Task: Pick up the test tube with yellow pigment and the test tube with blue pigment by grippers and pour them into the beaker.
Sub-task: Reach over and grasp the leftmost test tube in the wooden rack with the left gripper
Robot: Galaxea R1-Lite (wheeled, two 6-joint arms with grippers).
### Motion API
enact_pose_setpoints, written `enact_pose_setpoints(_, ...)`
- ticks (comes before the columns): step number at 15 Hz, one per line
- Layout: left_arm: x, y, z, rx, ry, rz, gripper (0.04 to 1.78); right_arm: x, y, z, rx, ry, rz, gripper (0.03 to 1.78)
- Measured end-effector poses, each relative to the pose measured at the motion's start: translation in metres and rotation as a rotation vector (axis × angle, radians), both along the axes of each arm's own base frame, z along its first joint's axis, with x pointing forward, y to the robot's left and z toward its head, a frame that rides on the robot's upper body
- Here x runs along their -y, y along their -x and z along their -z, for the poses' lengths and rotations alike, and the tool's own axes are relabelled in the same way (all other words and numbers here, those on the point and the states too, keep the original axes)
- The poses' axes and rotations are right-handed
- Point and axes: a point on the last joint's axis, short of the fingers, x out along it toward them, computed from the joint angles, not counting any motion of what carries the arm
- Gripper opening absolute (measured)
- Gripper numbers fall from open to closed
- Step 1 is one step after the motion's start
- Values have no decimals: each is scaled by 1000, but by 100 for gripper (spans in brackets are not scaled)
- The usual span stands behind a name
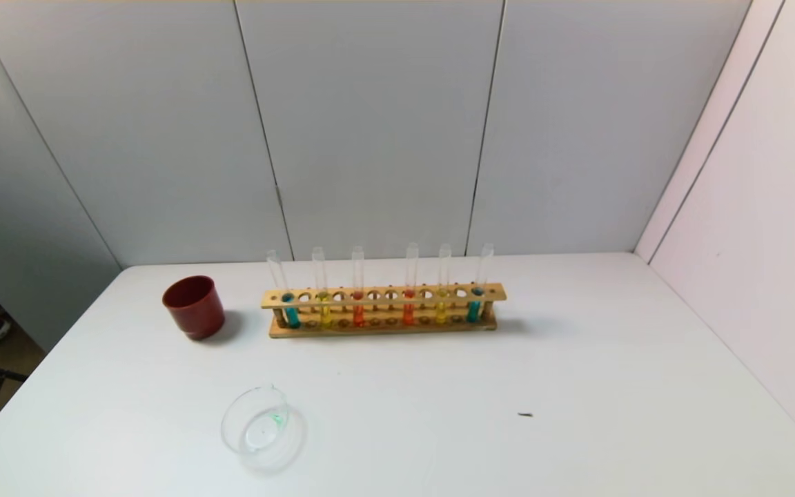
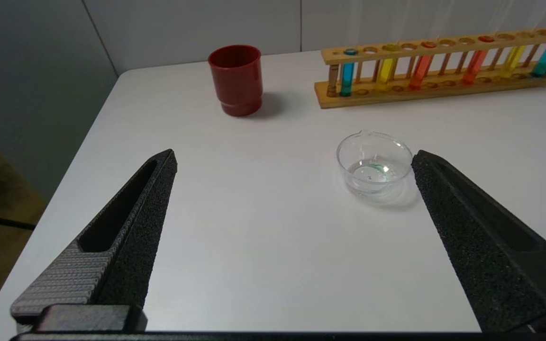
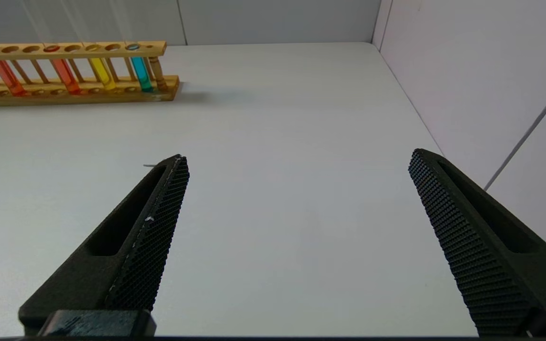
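A wooden rack (image 1: 384,295) at the back of the white table holds several upright tubes. A blue tube (image 1: 291,315) stands at its left end, with a yellow tube (image 1: 326,315) beside it. A second yellow tube (image 1: 442,312) and a teal-blue tube (image 1: 474,310) stand near the right end. The clear beaker (image 1: 259,424) sits front left, holding a little clear liquid with a green trace. My left gripper (image 2: 294,154) is open and empty, well above the table, with the beaker (image 2: 375,166) by one finger. My right gripper (image 3: 297,154) is open and empty over bare table. Neither gripper shows in the head view.
A dark-red cup (image 1: 194,307) stands left of the rack. Two orange-red tubes (image 1: 358,314) stand mid-rack. A small dark speck (image 1: 525,415) lies front right. Panel walls close the back and right; the table's left edge drops off near the cup.
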Motion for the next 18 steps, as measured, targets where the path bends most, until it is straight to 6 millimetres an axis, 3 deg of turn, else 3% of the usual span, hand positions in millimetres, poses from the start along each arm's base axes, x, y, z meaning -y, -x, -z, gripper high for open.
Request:
enact_pose_setpoints(5, 1, -10, -75, -14, 54, 55, 175, 0, 0, 0, 0, 0, 0, 170)
enact_pose_setpoints(10, 2, -74, -135, -28, 72, 77, 175, 0, 0, 0, 0, 0, 0, 170)
enact_pose_setpoints(13, 7, -118, -148, -79, 76, 129, 175, 0, 0, 0, 0, 0, 0, 170)
enact_pose_setpoints(18, 27, -186, -140, -147, 70, 221, 175, 0, 0, 0, 0, 0, 0, 170)
